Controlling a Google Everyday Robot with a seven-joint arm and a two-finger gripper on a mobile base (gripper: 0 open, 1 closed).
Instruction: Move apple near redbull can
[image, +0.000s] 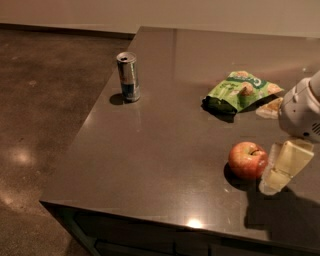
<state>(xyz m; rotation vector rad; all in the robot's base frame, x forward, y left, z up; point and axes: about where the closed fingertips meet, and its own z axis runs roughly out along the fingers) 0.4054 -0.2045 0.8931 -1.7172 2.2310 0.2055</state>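
The red apple (247, 159) with yellowish patches sits on the dark table (165, 150) near its front right. The redbull can (128, 76), slim and silver-and-blue, stands upright near the table's far left edge, well apart from the apple. My gripper (280, 172) hangs low at the right edge of the view, right beside the apple on its right side, close to the tabletop. Its white wrist housing (300, 115) is above it. The apple rests on the table.
A green snack bag (240, 90) lies behind the apple at the back right. The table's left and front edges drop to a polished concrete floor (45, 115).
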